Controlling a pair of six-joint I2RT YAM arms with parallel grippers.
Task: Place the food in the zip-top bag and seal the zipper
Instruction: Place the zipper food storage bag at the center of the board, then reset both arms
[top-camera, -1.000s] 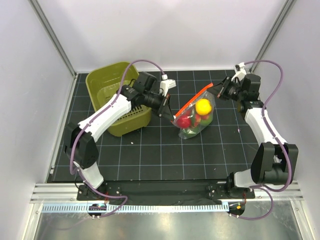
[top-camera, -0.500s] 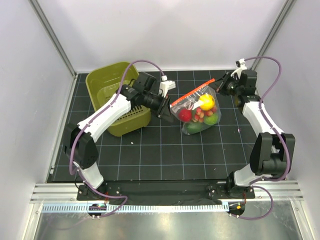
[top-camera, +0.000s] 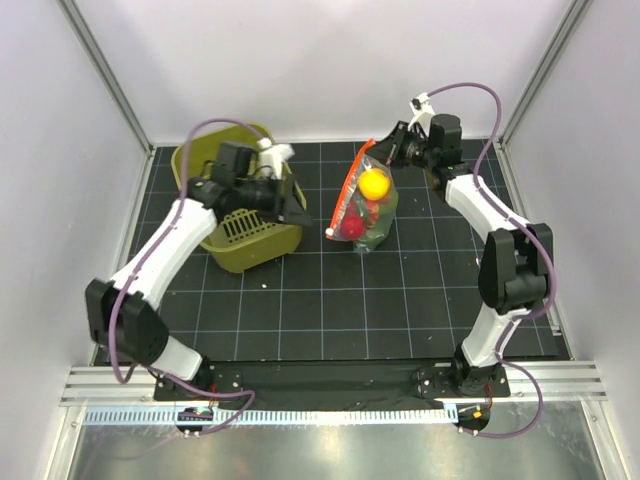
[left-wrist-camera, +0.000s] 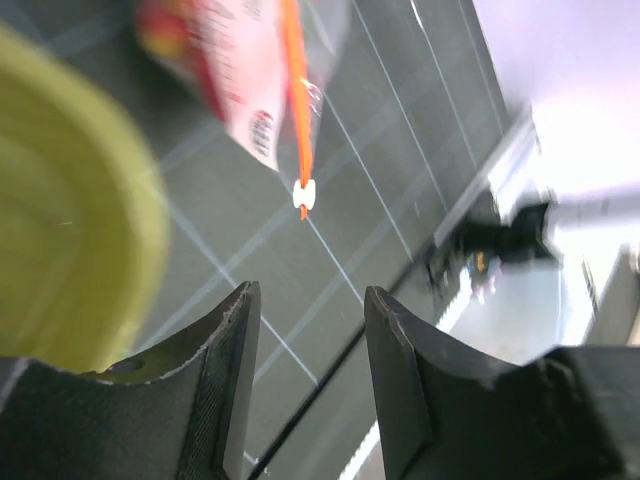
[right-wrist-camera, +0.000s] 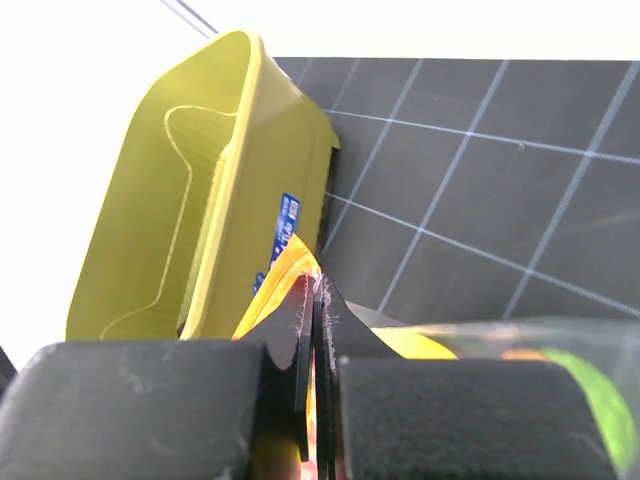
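The clear zip-top bag (top-camera: 365, 205) hangs at the back centre of the mat with the food inside: a yellow ball (top-camera: 374, 184), a red piece (top-camera: 352, 229) and green ones. Its red-orange zipper (top-camera: 345, 192) runs down the bag's left edge, with a white slider at the lower end (left-wrist-camera: 304, 195). My right gripper (top-camera: 393, 148) is shut on the bag's top corner (right-wrist-camera: 300, 262). My left gripper (top-camera: 296, 207) is open and empty beside the basket, apart from the bag; the bag (left-wrist-camera: 250, 80) shows blurred beyond its fingertips (left-wrist-camera: 240, 330).
The olive-green slotted basket (top-camera: 215, 165) stands tilted at the back left, under my left arm; it also shows in the right wrist view (right-wrist-camera: 190, 180) and the left wrist view (left-wrist-camera: 70, 220). White walls close the back and sides.
My left gripper has let go of the bag and pulled back left over the basket. My right gripper has swung the bag left toward the back centre, so the zipper now hangs nearly upright.
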